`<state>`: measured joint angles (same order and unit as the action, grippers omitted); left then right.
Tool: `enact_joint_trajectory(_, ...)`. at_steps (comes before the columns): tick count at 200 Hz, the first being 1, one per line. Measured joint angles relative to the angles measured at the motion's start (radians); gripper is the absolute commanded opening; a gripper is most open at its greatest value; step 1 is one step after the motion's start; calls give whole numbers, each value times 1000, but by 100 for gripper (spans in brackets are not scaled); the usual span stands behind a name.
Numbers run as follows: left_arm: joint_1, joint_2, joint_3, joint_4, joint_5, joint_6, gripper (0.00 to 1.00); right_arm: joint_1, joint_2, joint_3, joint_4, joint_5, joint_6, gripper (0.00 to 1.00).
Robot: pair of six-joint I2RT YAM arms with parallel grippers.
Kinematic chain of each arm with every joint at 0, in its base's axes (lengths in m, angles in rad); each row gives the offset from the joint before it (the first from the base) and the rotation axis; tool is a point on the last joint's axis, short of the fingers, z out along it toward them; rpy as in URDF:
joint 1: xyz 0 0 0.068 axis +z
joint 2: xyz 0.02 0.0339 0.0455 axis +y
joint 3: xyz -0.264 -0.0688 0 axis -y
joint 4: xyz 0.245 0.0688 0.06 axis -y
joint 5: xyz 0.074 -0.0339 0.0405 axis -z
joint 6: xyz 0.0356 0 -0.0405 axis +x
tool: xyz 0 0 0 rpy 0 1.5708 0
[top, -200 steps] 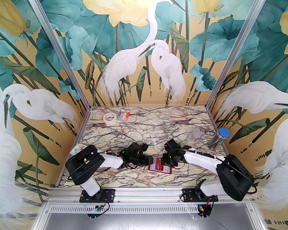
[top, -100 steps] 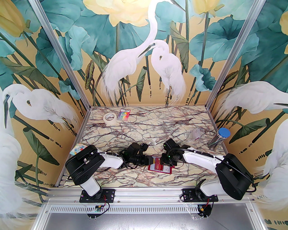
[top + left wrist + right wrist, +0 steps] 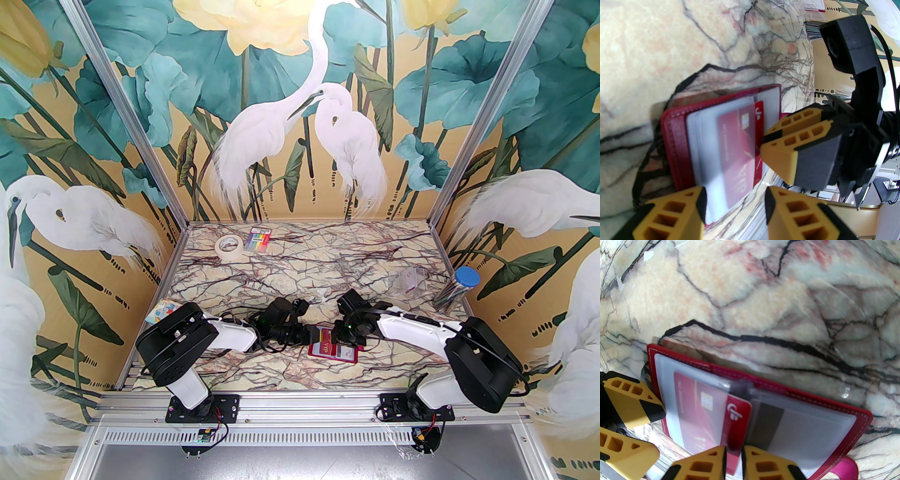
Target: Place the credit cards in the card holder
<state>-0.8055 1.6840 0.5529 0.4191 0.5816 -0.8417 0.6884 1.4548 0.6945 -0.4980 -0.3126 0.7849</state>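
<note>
Right wrist view: the right gripper (image 3: 733, 452) is clenched on the near edge of a red card (image 3: 738, 422). Its yellow fingers (image 3: 705, 465) are almost together, with just the card's thickness between them. Most of that card sits under a clear pocket on the half of the card holder (image 3: 787, 393) nearer the left gripper (image 3: 736, 201). Its logo end sticks out past the pocket's mouth toward the fold. The card holder lies open on the marble-patterned table (image 3: 764, 298), inside facing up. Under the clear pocket of the other half lies a grey card (image 3: 806, 434) with a dark band. A pink snap tab (image 3: 846, 468) pokes out at the holder's near corner.

In the left wrist view, the left gripper is released. Its jaws stand apart around a corner of the holder. One pad (image 3: 702, 204) touches the clear pocket's edge, and the other is apart from it, with bare table showing between.

From the top external camera, the card holder sits near the front middle of the table, and the two wrists meet over it from either side. Well apart from it, at the far left, a roll of masking tape (image 3: 229, 247) lies just beside a rainbow-striped packet (image 3: 259, 239). Toward the right wall are a small clear case (image 3: 408, 281) and a blue-capped tube (image 3: 457, 287). A colourful patterned packet (image 3: 162, 310) sits at the left edge, beside the left arm.
</note>
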Motion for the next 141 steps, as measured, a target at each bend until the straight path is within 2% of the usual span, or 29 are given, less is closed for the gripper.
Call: enact_joint_trajectory(141,0,0,0,0,0,0,46,26,39,21,5,-1,5,16)
